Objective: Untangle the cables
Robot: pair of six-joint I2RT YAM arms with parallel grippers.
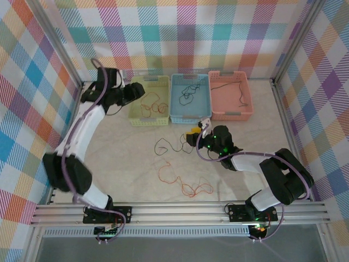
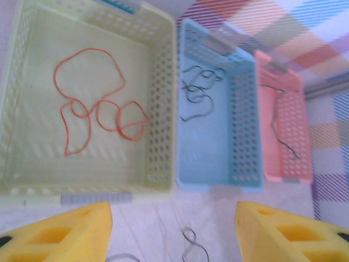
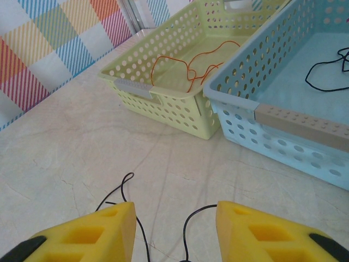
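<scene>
A pale, cream-beige tabletop point(image 1: 125, 169) with faint marble-like veining is enclosed at the back and on both sides by walls point(image 1: 191, 38) covered in a pastel plaid of pink, orange, blue, teal, purple and yellow. Silver aluminium rails point(image 1: 180, 210) run across its near edge, with a dull grey panel point(image 1: 191, 243) beyond them. The light is soft and even throughout.
</scene>
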